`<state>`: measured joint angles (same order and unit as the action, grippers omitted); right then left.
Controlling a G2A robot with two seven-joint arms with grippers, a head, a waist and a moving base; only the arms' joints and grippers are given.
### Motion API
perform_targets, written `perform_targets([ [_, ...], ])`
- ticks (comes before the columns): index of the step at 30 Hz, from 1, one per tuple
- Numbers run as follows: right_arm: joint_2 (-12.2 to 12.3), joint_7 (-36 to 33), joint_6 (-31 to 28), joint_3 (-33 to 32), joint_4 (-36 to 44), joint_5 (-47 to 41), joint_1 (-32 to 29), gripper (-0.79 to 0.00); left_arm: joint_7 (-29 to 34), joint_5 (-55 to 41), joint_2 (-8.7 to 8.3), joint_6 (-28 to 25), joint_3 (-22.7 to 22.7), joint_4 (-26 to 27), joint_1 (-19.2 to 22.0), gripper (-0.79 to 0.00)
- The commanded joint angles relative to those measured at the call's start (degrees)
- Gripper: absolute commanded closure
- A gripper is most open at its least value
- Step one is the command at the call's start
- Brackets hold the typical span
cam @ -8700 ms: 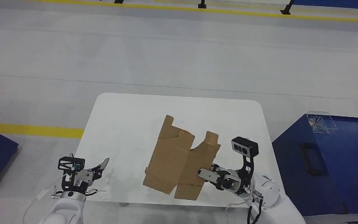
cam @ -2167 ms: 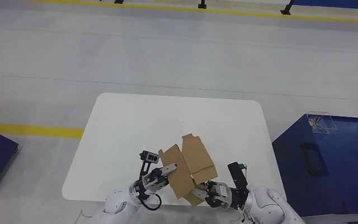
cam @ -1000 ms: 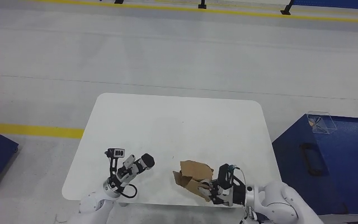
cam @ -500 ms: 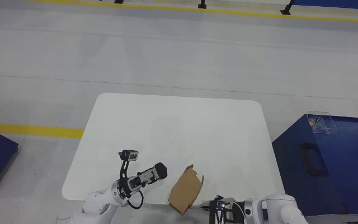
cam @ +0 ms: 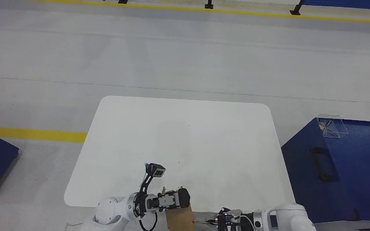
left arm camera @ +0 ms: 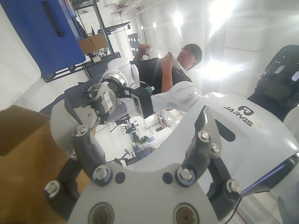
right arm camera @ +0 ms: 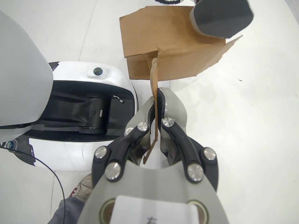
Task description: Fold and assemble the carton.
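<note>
At the white table's (cam: 173, 138) near edge, the carton (right arm camera: 168, 47) stands straight ahead of the right gripper (right arm camera: 157, 108), which pinches its trailing flap edge-on. Beyond it the left gripper (left arm camera: 133, 122), fingers spread, seemingly presses the carton's top.

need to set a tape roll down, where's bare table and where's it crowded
The table is bare from its far edge down to the arms, side to side, and at the near left corner. The middle of the near edge is crowded: the carton sits there, with the left gripper against it and the right gripper pinching a flap.
</note>
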<state>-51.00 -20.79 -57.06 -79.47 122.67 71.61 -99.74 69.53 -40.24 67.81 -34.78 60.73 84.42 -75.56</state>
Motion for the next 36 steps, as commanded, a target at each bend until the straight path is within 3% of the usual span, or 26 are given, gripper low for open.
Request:
perform_targets([
  [1, 0.1, 0.6, 0.4, -0.9, 0.1, -0.4, -0.1, 0.000, 1.1, -1.1, 0.05, 1.1, -0.7, -1.5, 0.9, -0.785],
  [9, 0.3, 2.5, 1.1, -1.8, -0.8, -3.0, -0.6, 0.000, 0.2, -2.2, -0.19, 0.2, -0.6, -0.7, 0.9, -0.785],
  [15, 0.3, 2.6, 1.1, -1.2, -1.1, -4.0, -0.3, 0.000, -4.2, -0.7, -0.53, -4.2, 0.6, 1.2, -0.4, -0.785],
  [24, 0.3, 2.9, 1.1, -1.1, -1.3, -4.4, -0.4, 0.000, -4.2, -0.7, -0.53, -4.2, 0.6, 1.2, -0.4, -0.785],
  [29, 1.4, 0.5, -0.9, 0.8, -4.0, -14.0, 1.0, 0.000, -9.7, 0.1, -0.60, -4.6, 2.4, 0.9, -1.5, -0.785],
  [32, 2.9, -1.9, -0.9, -0.4, -4.5, -23.2, 1.9, 0.000, -12.3, 1.3, -0.81, -9.1, 4.9, 1.2, -2.8, -0.785],
  [36, 4.6, -5.9, -0.9, -1.1, -6.5, -35.3, 3.6, 0.000, -12.5, 1.8, -0.84, -9.8, 5.1, 1.4, -2.9, -0.785],
])
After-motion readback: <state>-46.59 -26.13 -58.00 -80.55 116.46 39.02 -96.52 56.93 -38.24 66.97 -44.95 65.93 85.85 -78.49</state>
